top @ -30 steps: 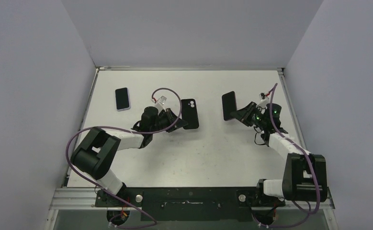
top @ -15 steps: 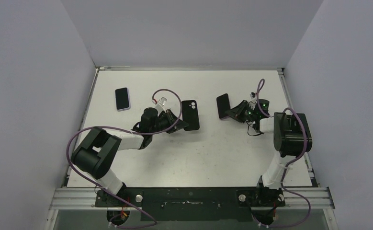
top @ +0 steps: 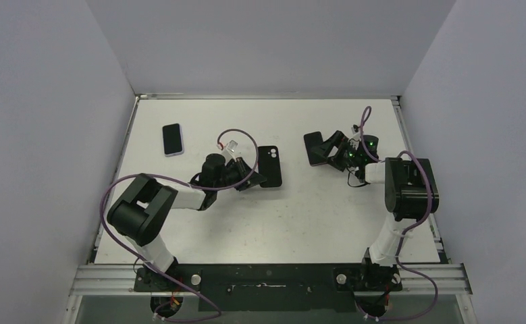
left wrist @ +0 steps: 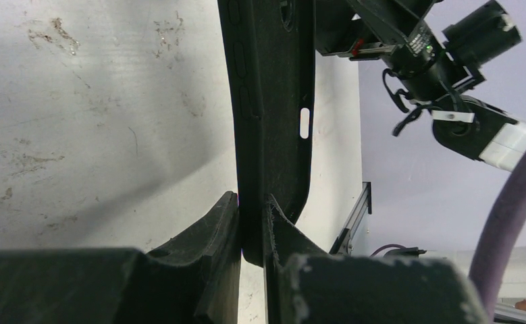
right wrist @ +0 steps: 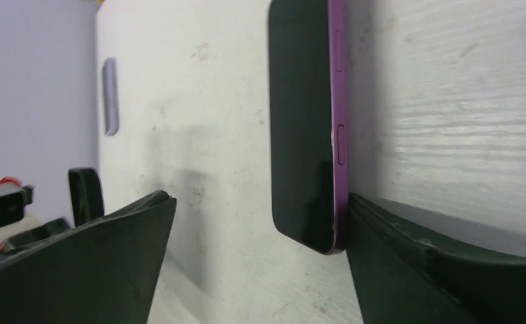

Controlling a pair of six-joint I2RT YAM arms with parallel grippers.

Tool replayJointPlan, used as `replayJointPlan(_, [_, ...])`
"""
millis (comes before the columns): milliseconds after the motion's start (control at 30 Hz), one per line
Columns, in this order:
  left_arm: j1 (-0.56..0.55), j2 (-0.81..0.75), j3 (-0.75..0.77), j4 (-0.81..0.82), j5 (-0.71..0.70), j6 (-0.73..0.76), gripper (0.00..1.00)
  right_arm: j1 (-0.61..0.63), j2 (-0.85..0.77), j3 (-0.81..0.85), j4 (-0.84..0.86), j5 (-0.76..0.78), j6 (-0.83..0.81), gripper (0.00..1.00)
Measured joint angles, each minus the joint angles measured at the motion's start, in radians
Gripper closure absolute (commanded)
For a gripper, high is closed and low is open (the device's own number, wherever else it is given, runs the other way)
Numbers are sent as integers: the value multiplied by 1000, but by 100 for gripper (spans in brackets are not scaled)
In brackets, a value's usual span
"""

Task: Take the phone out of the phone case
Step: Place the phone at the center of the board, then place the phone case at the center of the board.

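Right of the phone case (top: 269, 165), the right gripper (top: 333, 146) has just spread its jaws, leaving the phone (top: 316, 148) loose on the table (top: 314, 216), well apart from the case: removal looks done. Only the left wrist view shows the left gripper (left wrist: 252, 202) pinched on the case's edge, and only the right wrist view shows the phone's purple side.

Left wrist view: phone case (left wrist: 270, 101) cut off at the 12 o'clock edge. Right wrist view: phone (right wrist: 304, 135) cut off at 12 o'clock; desk (right wrist: 449, 121) at 3 o'clock blurred. Top view: right hand (top: 332, 150) finger spacing too small to tell.
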Motion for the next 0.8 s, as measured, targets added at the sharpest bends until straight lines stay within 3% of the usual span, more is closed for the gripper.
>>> replayJointPlan(300, [-16,11,1,18,3,-18,100,1,-157,-26,-254,154,-166,0])
replayJointPlan(567, [-40,42,3,38,7,-30,100,63,-322,-132,-397,176,-227,0])
replayJointPlan(800, [-47,145,80,45,-3,-29,100,145,-564,-238,-476,178,-227,0])
